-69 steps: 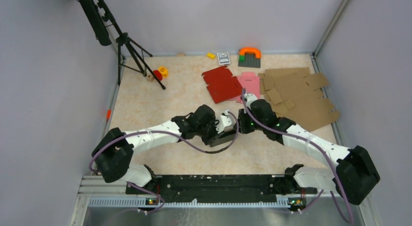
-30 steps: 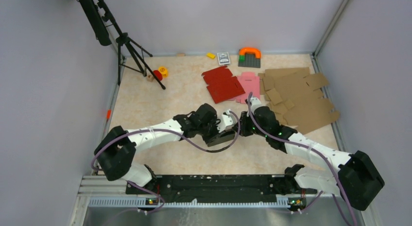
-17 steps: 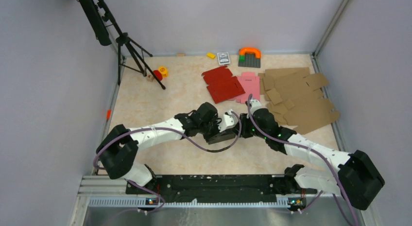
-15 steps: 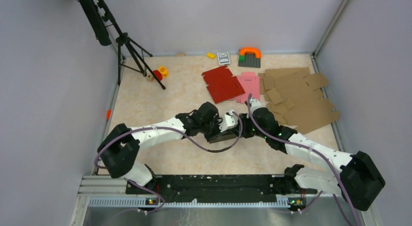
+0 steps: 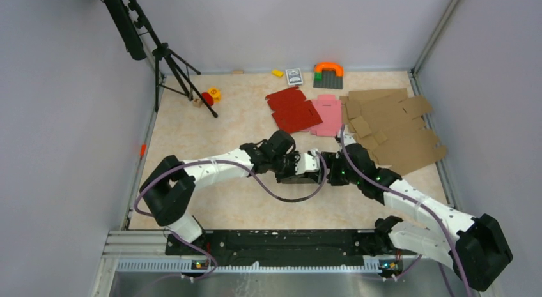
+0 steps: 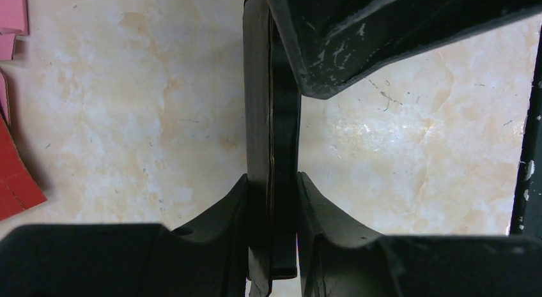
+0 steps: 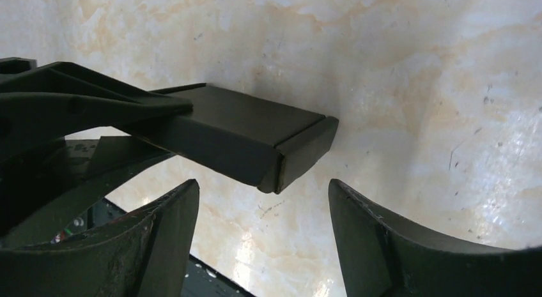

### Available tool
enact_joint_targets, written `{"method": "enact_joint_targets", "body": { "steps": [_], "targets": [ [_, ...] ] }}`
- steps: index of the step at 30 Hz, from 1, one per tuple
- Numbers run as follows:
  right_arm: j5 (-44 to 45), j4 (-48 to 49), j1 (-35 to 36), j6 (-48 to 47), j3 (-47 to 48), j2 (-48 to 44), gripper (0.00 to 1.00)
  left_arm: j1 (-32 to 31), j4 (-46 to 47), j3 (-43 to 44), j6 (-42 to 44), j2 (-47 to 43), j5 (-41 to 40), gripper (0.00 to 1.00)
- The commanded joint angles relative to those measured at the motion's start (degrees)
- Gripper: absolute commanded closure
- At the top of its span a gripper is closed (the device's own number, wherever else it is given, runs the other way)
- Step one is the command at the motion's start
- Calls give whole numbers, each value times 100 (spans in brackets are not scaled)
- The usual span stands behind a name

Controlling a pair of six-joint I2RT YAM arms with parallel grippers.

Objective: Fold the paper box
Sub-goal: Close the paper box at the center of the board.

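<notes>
The left gripper (image 6: 271, 185) is clenched on the paper box (image 7: 243, 131), holding it edge-on over the middle of the surface (image 5: 211, 137). The box's long axis runs straight toward the right gripper (image 7: 262, 193), and its free end sits just beyond the tips of those released jaws without touching them. I'd say the right arm is the one placed to work it.

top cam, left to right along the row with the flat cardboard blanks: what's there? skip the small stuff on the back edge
tripod → red toy → yellow toy → red cardboard blank → pink cardboard blank → brown cardboard sheets
</notes>
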Motion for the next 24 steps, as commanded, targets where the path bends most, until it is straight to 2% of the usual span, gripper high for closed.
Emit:
{"method": "enact_joint_targets", "body": {
  "steps": [1, 8, 14, 18, 21, 24],
  "targets": [
    [-553, 469, -349, 708, -217, -121, 28, -6, -261, 229, 269, 104, 224, 75],
    [-1265, 931, -795, 1435, -479, -562, 24, 2, -376, 338, 244, 168, 238, 77],
    [-1800, 700, -1261, 1801, -504, -748, 23, 61, -520, 477, 206, 226, 326, 77],
    [-1750, 908, -1533, 2476, -798, -907, 30, 113, -571, 519, 160, 237, 360, 77],
    [-1693, 934, -1535, 2642, -864, -721, 37, 134, -587, 525, 154, 237, 410, 77],
    [-1890, 1372, -1535, 2850, -1082, -564, 40, 134, -594, 562, 149, 257, 432, 77]
  ]
}}
